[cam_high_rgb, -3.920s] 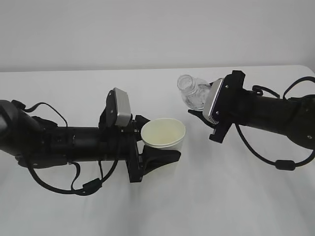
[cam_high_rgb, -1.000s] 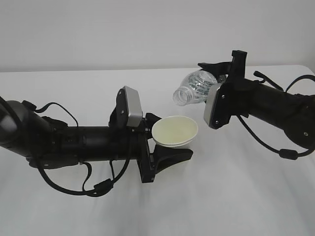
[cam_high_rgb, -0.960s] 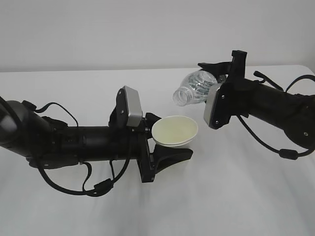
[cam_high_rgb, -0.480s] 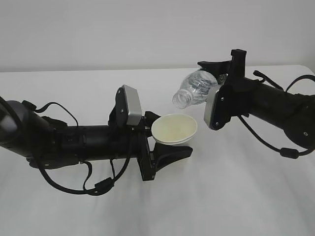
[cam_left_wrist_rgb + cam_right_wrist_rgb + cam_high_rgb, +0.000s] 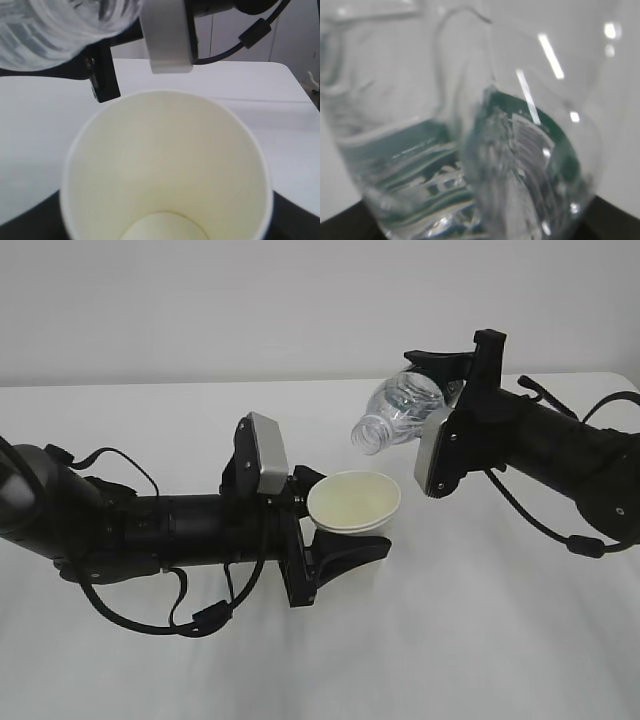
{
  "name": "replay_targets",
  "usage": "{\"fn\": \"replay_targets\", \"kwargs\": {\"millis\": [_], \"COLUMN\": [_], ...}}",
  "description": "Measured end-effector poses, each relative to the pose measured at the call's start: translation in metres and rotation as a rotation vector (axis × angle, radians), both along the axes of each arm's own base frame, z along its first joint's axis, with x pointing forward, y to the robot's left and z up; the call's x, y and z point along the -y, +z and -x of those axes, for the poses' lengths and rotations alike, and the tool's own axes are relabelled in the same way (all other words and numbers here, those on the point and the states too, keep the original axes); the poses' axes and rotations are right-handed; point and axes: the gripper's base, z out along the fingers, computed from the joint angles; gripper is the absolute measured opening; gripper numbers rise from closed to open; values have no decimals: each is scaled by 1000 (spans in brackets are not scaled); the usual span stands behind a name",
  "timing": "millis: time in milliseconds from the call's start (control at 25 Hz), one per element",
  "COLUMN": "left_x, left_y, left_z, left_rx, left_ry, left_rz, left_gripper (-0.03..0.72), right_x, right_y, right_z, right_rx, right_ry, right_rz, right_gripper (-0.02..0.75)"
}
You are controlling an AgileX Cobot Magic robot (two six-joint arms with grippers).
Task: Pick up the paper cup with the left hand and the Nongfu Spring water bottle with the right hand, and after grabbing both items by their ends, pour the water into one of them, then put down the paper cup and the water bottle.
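White tapered paper cup (image 5: 354,504) gripped by the black left gripper (image 5: 325,530), clear ribbed plastic bottle (image 5: 397,414) held tilted in the right gripper (image 5: 447,375), mouth above the cup

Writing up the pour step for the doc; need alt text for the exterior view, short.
Two black robot arms meet over a white table: the right hand holds the Nongfu Spring water bottle tipped, its open mouth pointing down-left above the paper cup, which the left hand holds. No stream of water is visible and the cup's cream inside looks dry.
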Motion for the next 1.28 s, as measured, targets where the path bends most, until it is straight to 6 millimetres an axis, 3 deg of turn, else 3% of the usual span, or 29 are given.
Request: {"fn": "replay_targets", "kwargs": {"millis": [1280], "left_x": [0], "left_y": [0], "left_z": [-1], "left_rx": [-1], "left_ry": [10], "left_rz": [4], "left_gripper": [493], "right_x": [-1], "right_y": [4], "right_z": [1], "right_rx": [66], "right_ry": [12], "right_rz": [11], "right_gripper": [475]}}
